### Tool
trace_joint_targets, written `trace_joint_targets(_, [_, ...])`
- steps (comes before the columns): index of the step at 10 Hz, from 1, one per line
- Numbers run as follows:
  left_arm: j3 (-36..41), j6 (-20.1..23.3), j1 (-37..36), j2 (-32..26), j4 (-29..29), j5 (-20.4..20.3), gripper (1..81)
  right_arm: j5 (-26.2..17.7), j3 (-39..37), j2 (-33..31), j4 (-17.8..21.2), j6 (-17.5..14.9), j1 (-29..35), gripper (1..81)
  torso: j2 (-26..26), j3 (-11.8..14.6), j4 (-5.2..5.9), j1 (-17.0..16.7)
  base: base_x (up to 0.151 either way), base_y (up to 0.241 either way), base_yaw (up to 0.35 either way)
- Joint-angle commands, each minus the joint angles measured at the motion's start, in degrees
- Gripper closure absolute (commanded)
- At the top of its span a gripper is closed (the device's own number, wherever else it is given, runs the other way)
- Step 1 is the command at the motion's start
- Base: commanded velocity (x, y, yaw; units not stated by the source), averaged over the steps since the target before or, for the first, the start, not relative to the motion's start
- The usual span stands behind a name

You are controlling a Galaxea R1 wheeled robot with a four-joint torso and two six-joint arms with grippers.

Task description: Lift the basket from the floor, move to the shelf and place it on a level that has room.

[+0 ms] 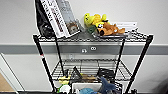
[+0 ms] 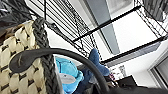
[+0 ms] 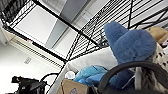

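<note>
The shelf (image 1: 92,39) is a black wire rack right in front of me against a pale wall. Its level (image 1: 87,65), second from the top, shows bare wire grid at the back and a few dark items near the front. Low in the head view, the basket's pale rim (image 1: 82,85) sits just before the rack, with blue plush toys (image 1: 107,86) inside. The left wrist view is close on the basket's cream woven wall (image 2: 17,75) and dark braided edge. The right wrist view looks over its white lining (image 3: 100,60) at a blue plush (image 3: 130,42).
The top tier holds leaning books (image 1: 58,17), a black bag (image 1: 43,23) and yellow and orange plush toys (image 1: 105,25). A grey band (image 1: 20,48) runs along the wall behind the rack. A small cardboard box (image 3: 71,87) lies in the basket. Wire tiers (image 2: 67,20) pass overhead.
</note>
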Motion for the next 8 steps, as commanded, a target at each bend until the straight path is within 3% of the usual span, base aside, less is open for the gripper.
trace_joint_targets(1, [7.7,-0.6,-12.0,-2.0,1.3,-1.4,81.1,2.6,8.3,-1.2,1.0,0.4,12.9,81.1,0.0,0.0,0.00,0.0,0.000,0.000,0.000])
trace_joint_targets(6, [9.2,-4.8,-19.0,-2.5,1.2,-0.7,81.1,2.0,11.3,-3.1,4.4,0.4,19.6,81.1,0.0,0.0,0.00,0.0,0.000,0.000,0.000])
trace_joint_targets(8, [9.1,-6.3,-21.6,-3.1,1.1,-0.6,81.1,-0.5,11.6,-3.2,6.7,0.4,23.4,81.1,0.0,0.0,0.00,0.0,0.000,0.000,0.000])
